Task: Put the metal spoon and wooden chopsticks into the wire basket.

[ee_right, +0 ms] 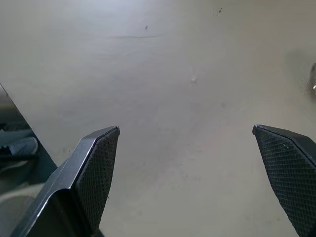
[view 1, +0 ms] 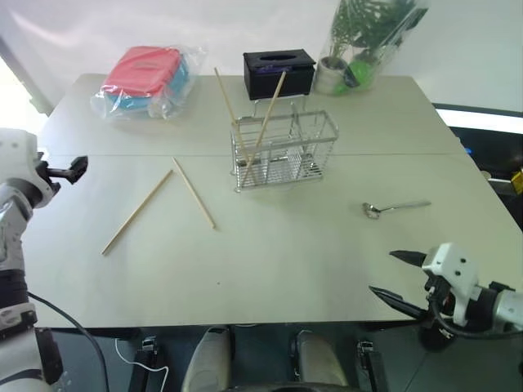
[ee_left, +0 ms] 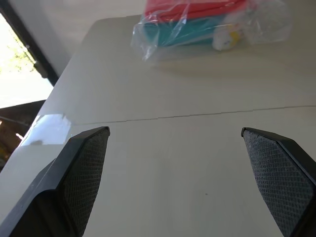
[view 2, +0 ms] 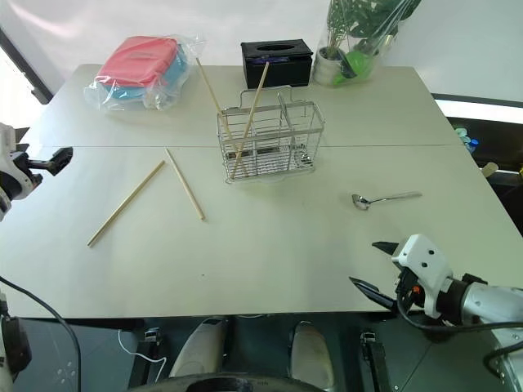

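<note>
The wire basket stands at the table's middle, towards the back. Two wooden chopsticks lean upright inside its left part, crossing each other. Two more chopsticks lie flat on the table to the basket's left, forming a loose V. The metal spoon lies on the table to the right of the basket, its bowl pointing left. My left gripper hovers open at the table's left edge, holding nothing. My right gripper is open and empty over the front right edge, in front of the spoon.
A black tissue box sits just behind the basket. A plastic bag with red and teal items lies at the back left. A wrapped potted plant stands at the back right. A seam runs across the table.
</note>
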{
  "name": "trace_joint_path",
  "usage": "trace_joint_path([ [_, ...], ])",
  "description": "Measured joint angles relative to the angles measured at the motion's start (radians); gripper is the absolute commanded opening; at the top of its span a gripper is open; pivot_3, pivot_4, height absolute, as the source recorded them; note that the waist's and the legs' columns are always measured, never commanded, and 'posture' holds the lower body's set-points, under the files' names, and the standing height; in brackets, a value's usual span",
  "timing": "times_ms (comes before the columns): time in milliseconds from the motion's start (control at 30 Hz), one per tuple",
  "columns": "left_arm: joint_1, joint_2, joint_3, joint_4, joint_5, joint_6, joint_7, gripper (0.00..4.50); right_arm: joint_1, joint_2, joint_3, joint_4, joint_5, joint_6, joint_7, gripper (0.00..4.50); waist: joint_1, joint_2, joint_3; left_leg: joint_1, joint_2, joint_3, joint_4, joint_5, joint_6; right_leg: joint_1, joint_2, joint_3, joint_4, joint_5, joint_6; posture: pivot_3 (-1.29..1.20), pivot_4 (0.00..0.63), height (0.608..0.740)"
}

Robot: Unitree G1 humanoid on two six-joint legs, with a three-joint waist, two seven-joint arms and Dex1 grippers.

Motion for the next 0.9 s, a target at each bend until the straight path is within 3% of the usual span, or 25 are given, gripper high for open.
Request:
trace_joint_path([
  [167, 0.113, -0.001, 0.007, -0.240, -0.119, 0.072, -0.110, 4.50, -0.251, -0.083, 0.075, 0.192, -0.049, -0.075, 0.041, 4.47, -0.003, 0.001, 0.000, 0.002, 0.001, 0.004, 0.000, 0.000, 0.000, -0.001, 0.000, 0.002, 0.002, 0.000, 0.000, 0.00, 0.150, 0.710],
  [433, 0.393, 0.101, -0.007, -0.592, -0.270, 0.141, -0.371, 4.50, -0.706, -0.159, 0.355, 0.674, -0.203, -0.338, 0.259, 4.47, -0.025, 0.004, 0.003, 0.003, 0.002, 0.009, 0.000, 0.000, 0.000, -0.001, 0.000, 0.004, 0.003, 0.000, 0.000, 0.00, 0.150, 0.710],
  [600, 0.446, 0.144, 0.007, -0.708, -0.346, 0.177, -0.441, 4.50, -0.993, -0.134, 0.505, 1.002, -0.320, -0.499, 0.379, 4.47, -0.029, 0.007, 0.004, 0.005, 0.003, 0.010, -0.001, 0.000, 0.000, -0.001, 0.000, 0.005, 0.004, -0.001, 0.000, 0.00, 0.150, 0.710],
  [733, 0.451, 0.164, 0.024, -0.776, -0.401, 0.203, -0.452, 4.50, -1.201, -0.070, 0.597, 1.279, -0.433, -0.622, 0.392, 4.47, -0.030, 0.007, 0.004, 0.005, 0.003, 0.011, -0.001, 0.000, 0.000, -0.001, 0.000, 0.005, 0.004, -0.001, 0.000, 0.00, 0.150, 0.710],
  [900, 0.454, 0.176, 0.026, -0.803, -0.416, 0.209, -0.453, 4.50, -1.330, -0.017, 0.687, 1.524, -0.560, -0.731, 0.385, 4.47, -0.027, 0.008, 0.005, 0.006, 0.003, 0.011, -0.001, 0.000, 0.000, 0.000, 0.000, 0.005, 0.005, -0.001, 0.000, 0.00, 0.150, 0.710],
])
